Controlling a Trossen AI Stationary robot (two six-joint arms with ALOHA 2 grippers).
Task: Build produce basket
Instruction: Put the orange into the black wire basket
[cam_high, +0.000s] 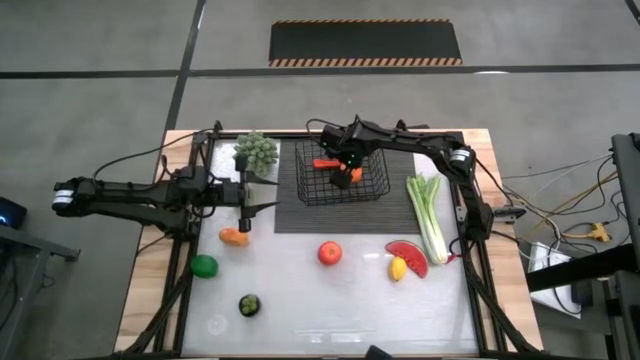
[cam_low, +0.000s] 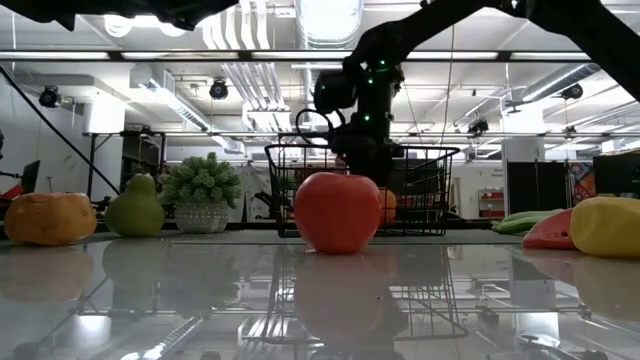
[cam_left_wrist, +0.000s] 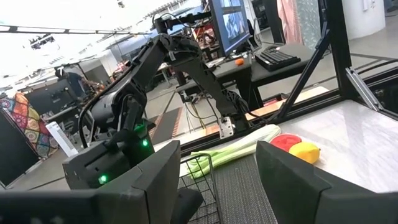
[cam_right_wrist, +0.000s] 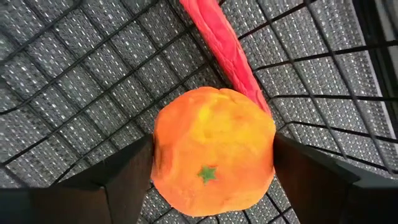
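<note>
Basket (cam_high: 340, 172) is made of thin black metal wire, open grid, over a dark ribbed matt mat (cam_high: 395, 212). Orange (cam_right_wrist: 213, 149) is seen w/ dimpled, slightly glossy plastic skin. Tabletop (cam_low: 320, 300) is glossy white, reflective; its edge (cam_high: 150, 290) looks like pale wood.
</note>
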